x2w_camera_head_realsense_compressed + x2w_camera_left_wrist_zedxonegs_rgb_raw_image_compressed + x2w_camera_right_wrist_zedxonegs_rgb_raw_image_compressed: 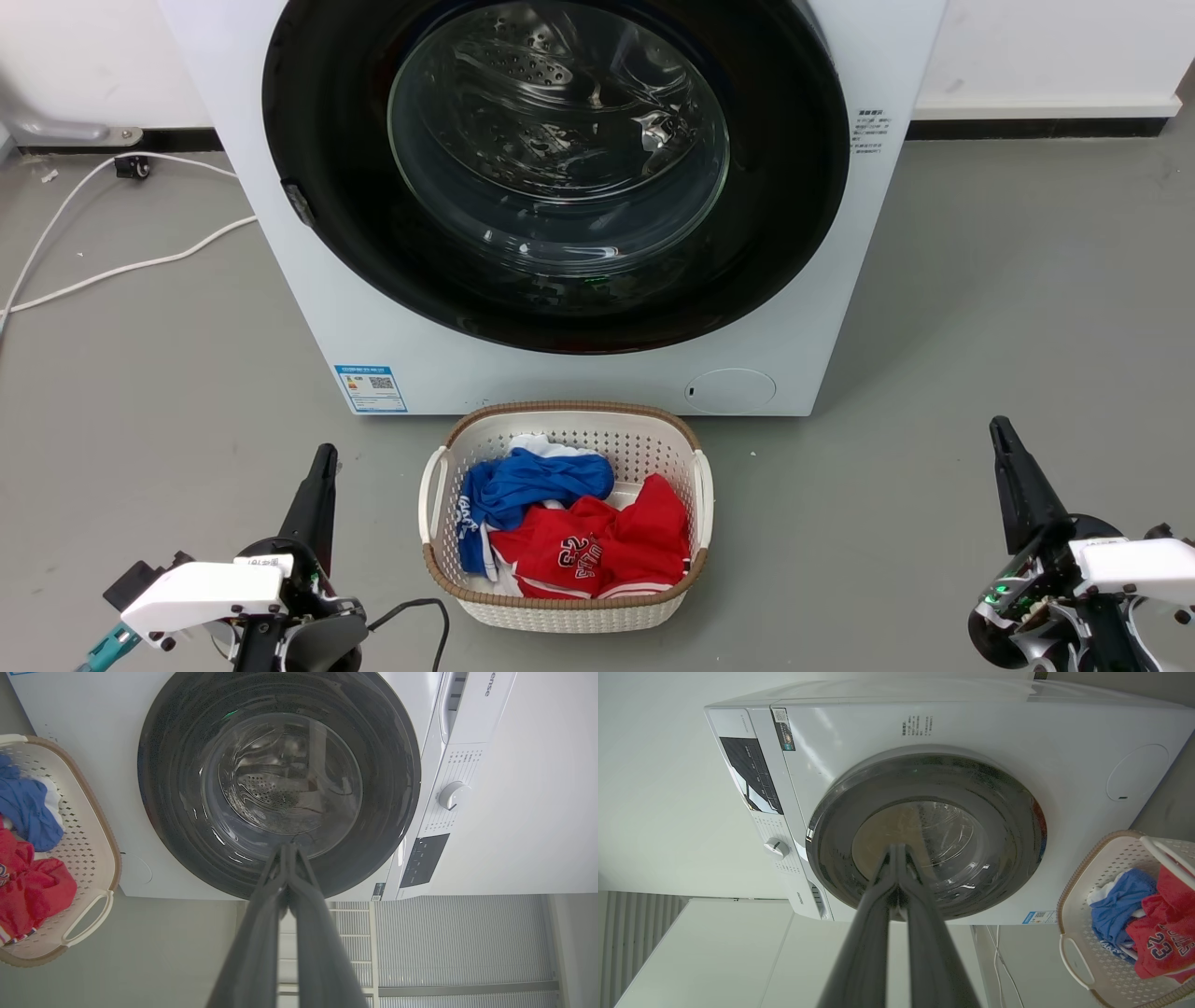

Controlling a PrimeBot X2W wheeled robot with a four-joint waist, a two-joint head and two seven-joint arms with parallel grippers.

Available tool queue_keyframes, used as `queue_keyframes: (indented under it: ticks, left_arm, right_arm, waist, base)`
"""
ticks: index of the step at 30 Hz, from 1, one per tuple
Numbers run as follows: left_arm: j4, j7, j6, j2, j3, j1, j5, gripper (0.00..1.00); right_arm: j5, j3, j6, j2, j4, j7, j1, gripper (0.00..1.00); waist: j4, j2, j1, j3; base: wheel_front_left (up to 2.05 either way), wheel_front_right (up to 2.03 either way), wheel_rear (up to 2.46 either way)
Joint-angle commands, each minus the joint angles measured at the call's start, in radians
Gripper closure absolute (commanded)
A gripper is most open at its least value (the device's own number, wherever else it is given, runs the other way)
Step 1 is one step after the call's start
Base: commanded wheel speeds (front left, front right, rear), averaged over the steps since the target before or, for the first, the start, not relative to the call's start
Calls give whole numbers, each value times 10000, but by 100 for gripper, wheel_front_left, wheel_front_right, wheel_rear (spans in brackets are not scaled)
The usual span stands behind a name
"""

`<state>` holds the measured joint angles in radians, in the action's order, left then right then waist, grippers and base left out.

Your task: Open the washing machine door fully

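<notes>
The washing machine door is a big round door with a glossy black rim and a clear glass bowl, lying flat and closed against the white machine; it also fills the left wrist view and the right wrist view. A small latch notch sits on its left rim. My left gripper stands at the lower left, shut, fingers pressed together, well short of the door. My right gripper stands at the lower right, also shut, with nothing held.
A white laundry basket with blue and red clothes sits on the grey floor right before the machine, between my arms. White cables run over the floor at the left. A small round white flap is at the machine's lower right.
</notes>
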<state>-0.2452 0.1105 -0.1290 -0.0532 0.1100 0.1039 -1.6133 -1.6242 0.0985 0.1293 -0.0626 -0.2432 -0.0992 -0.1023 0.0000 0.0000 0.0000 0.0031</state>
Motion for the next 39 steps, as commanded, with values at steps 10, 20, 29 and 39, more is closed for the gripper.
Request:
queue_keyframes:
  ticks: [10,20,29,39]
  left_arm:
    - [-11,18,-33,10,37,96,51,100]
    - [-11,25,-33,14,42,96,56,100]
    - [-11,30,-33,17,44,96,60,100]
    - [63,-493,6,23,-616,24,191,0]
  right_arm:
    - [81,33,26,49,-18,-53,-109,100]
    - [95,48,27,60,-18,-68,-111,100]
    - [107,62,27,71,-20,-71,-113,100]
    - [337,-113,-1,11,293,374,268,0]
  waist:
    - [0,0,0,0]
    - [0,0,0,0]
    - [0,0,0,0]
    - [-2,0,0,7]
  base:
    - [0,0,0]
    - [0,0,0]
    - [0,0,0]
    - [0,0,0]
